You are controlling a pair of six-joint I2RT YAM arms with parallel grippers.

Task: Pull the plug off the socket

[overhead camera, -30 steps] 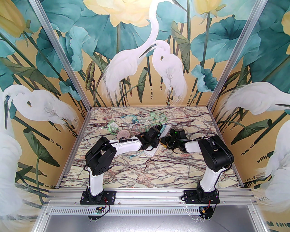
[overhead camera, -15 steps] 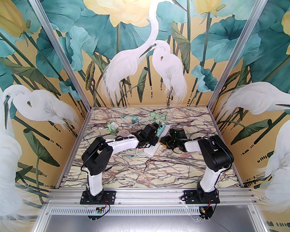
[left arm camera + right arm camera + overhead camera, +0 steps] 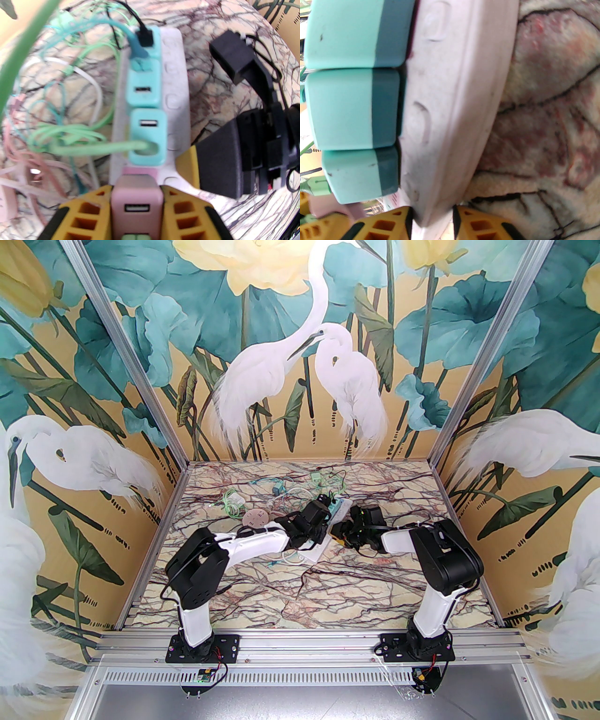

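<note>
- Grips the pink plug (image 3: pixel 136 189) with the left gripper (image 3: pixel 137 211): yellow fingers (image 3: pixel 93 211) set narrowly and pressed flat on its 2 side faces, lower centre of the left wrist view.
- Places that plug at the lower end of the white power strip (image 3: pixel 174 77), just below a row of 3 teal plugs (image 3: pixel 147 131); cannot tell through the blur whether the prongs have left the socket at all.
- Pinches the long edge of the white power strip with the right gripper (image 3: pixel 432 220), bottom centre of the right wrist view, jaws almost closed around the rim, just above the marbled surface (image 3: pixel 546 117).
- Reads as the pull step: plug clamped, strip braced, extraction not yet finished.
- Pull straight along the prong axis, away from the strip face; avoid rocking sideways, for fear of binding the prongs or bumping the nearest teal plug.
- Press down and hold firm with the right gripper as counterforce; otherwise likely to lift the whole strip along with the plug.
- Mind the green cable (image 3: pixel 93 147) and the loose wires (image 3: pixel 35 164) at the left of the left wrist view: a snag risk on the way out.
- Draw steadily, not with a jerk; smooth plastic sides, so likely to slip between the fingers.
</note>
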